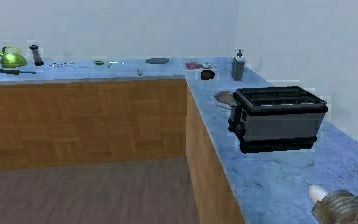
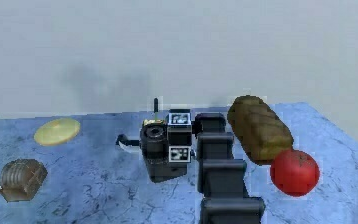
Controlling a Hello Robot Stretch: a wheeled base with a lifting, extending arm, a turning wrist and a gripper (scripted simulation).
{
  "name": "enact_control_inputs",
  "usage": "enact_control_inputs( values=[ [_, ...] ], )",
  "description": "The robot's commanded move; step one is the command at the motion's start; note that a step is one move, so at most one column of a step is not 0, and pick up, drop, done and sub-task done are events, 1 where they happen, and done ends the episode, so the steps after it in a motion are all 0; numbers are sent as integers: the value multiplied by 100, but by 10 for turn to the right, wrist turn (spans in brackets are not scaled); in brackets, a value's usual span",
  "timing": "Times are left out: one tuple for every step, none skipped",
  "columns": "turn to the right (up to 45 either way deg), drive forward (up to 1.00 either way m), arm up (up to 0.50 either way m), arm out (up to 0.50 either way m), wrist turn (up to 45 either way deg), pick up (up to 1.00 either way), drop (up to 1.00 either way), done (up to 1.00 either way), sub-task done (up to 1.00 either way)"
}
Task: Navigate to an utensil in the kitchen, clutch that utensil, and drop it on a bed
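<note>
In the arm side view my arm rises from the bottom edge over a blue marbled countertop. The gripper points left from its dark body beside the two white marked squares. A small pale and dark thing lies on the counter at the fingers' end; its shape is too small to name. I cannot tell whether the gripper holds anything. In the forward view several small thin things lie on the far stretch of the counter.
Beside the arm lie a brown loaf, a red round fruit, a yellow disc and a brown lump. The forward view has a black toaster, a green kettle, a grey bottle and wood-fronted cabinets.
</note>
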Motion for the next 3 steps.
enact_control_inputs(
  values=[
    [0, 0, 4, 0, 0, 0, 0, 0, 0],
    [0, 0, 0, 0, -450, 0, 0, 0, 0],
    [0, 0, 0, 0, -450, 0, 0, 0, 0]
  ],
)
